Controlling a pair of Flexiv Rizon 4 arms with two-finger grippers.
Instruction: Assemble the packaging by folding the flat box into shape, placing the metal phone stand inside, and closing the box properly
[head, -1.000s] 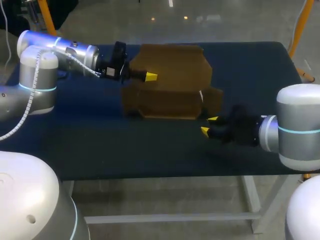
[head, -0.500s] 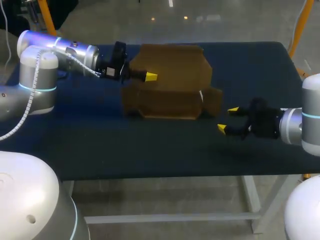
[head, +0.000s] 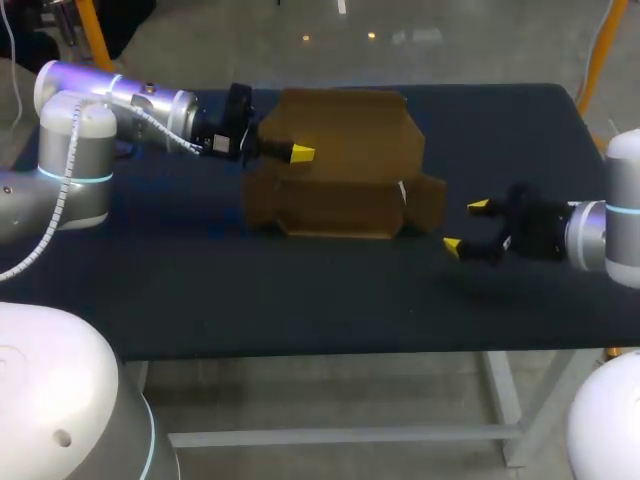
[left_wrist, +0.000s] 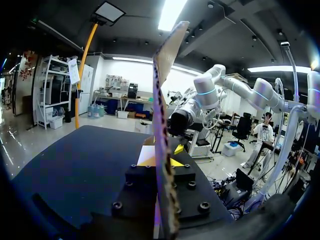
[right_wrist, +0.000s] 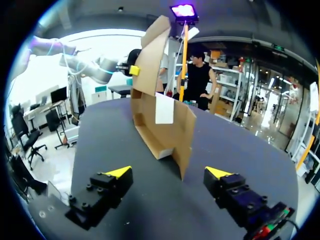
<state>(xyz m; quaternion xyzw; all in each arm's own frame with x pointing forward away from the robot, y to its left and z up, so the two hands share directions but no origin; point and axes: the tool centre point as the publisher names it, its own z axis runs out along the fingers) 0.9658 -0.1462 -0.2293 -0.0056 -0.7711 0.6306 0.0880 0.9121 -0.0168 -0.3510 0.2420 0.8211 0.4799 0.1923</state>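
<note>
The left hand (head: 298, 153) is clamped on the raised back flap (head: 345, 125) of the brown cardboard box (head: 335, 205), with a yellow-tipped finger on each face of the panel. In the left wrist view the flap's thin edge rises straight up from between those fingers. The box stands half folded on the dark blue table (head: 300, 290): a low tray with short walls at the front, the tall flap behind it, and a side flap (head: 428, 200) sticking out at its right end with a white label (head: 403, 190) beside it. The right hand (head: 465, 227) sits just past that side flap and apart from it, its fingers spread wide with nothing between them. In the right wrist view the box stands ahead of it, the side flap's edge facing the gap.
</note>
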